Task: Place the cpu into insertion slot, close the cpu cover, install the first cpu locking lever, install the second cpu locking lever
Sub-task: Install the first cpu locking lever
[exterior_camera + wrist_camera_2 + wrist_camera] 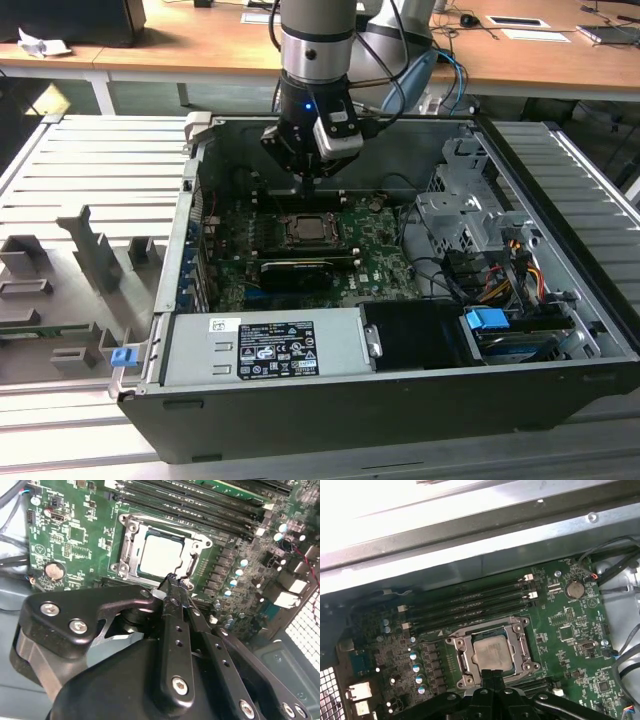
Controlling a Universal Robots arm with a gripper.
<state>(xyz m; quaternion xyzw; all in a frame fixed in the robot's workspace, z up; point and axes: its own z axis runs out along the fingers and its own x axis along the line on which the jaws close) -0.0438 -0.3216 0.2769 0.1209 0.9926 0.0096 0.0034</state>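
Note:
The cpu (161,555), a dull silver square, lies flat in the insertion slot (312,231) on the green motherboard. The cpu cover (150,530), a silver frame with a square window, lies down around the chip. The first wrist view shows the cpu (492,652) and the cover (521,645) too. My gripper (172,580) hangs just above the socket's edge, its black fingers pressed together with nothing between them. In the exterior view the gripper (308,186) stands over the far side of the socket. Whether the locking levers are latched I cannot tell.
The motherboard sits inside an open black computer case (420,400). Memory slots (470,605) run along both sides of the socket. A power supply (265,345) fills the front, a drive cage (465,215) and cables the exterior view's right. A grey fixture tray (70,270) lies at its left.

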